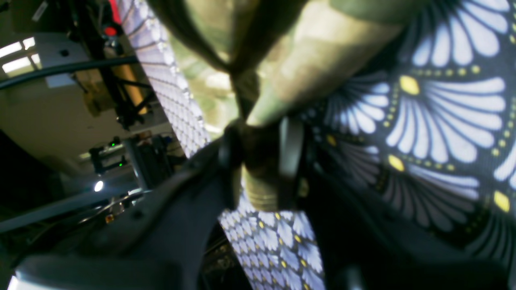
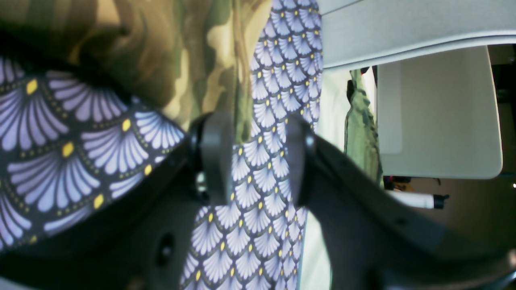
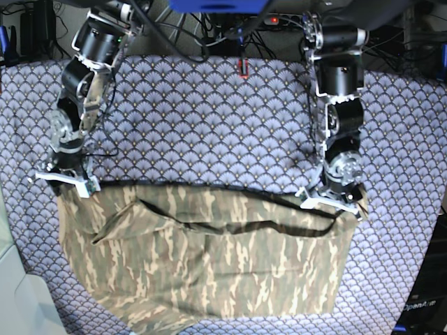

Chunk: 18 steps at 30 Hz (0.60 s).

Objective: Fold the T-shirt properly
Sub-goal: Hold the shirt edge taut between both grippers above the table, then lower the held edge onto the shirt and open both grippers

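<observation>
Left claw (image 1: 258, 161) pinches T-shirt (image 3: 209, 258) hem; right claw (image 2: 258, 157) gapes

Purple-grey fan-scale tablecloth (image 3: 230, 118) covers table; black cables (image 3: 209, 35) tangled along far edge; bright ceiling lights (image 1: 16, 56) overhead
</observation>
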Available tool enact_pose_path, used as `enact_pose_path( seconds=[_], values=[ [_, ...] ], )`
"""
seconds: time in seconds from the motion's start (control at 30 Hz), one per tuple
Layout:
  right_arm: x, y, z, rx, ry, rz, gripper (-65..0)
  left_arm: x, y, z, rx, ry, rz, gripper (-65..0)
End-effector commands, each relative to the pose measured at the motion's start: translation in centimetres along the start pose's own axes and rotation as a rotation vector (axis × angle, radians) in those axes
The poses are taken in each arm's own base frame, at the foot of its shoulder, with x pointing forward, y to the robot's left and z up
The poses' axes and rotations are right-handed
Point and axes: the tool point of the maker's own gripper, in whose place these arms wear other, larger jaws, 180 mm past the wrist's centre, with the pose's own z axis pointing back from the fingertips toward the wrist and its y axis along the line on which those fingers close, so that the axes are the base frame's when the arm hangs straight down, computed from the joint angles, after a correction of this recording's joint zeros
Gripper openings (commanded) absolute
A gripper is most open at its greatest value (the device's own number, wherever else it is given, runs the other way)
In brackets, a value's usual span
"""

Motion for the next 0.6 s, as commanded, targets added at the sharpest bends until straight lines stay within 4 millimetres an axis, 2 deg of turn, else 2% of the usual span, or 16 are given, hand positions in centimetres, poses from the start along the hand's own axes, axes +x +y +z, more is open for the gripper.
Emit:
enact_pose_path(
  seconds=[0.0, 0.07, 0.27, 0.33, 0.4, 0.5, 0.57],
  values=[
    [0.9, -2.0, -0.3, -0.057, -0.028, -0.006, -48.5, 0.7, 0.8, -0.1, 0.017, -0.017, 0.012, -57.0],
    [0.8, -2.0, -0.3, -0.057, -0.027, -0.003, -52.7, 1.4, 0.7, 0.1, 0.012, -0.034, 0.056, -65.0],
    [0.8, -2.4, 0.0, -0.071, -0.025, 0.008, -54.0, 2.3, 1.1, 1.0, 0.025, -0.072, 0.123, -65.0],
    [0.9, -3.0, 0.7, -0.09, -0.033, 0.028, -51.2, 2.3, 1.5, 1.1, 0.036, -0.074, 0.132, -65.0],
    [1.8, -3.1, 1.3, -0.098, -0.057, 0.08, -45.6, 2.3, 1.6, 1.1, 0.038, -0.074, 0.132, -65.0],
    [2.1, -1.9, 1.6, -0.077, -0.062, 0.171, -37.6, 2.2, 1.6, 1.2, 0.038, -0.07, 0.134, -65.0],
    [1.8, -0.2, 1.4, -0.026, -0.052, 0.213, -34.5, 2.2, 1.6, 1.2, 0.038, -0.069, 0.137, -65.0]
  ],
)
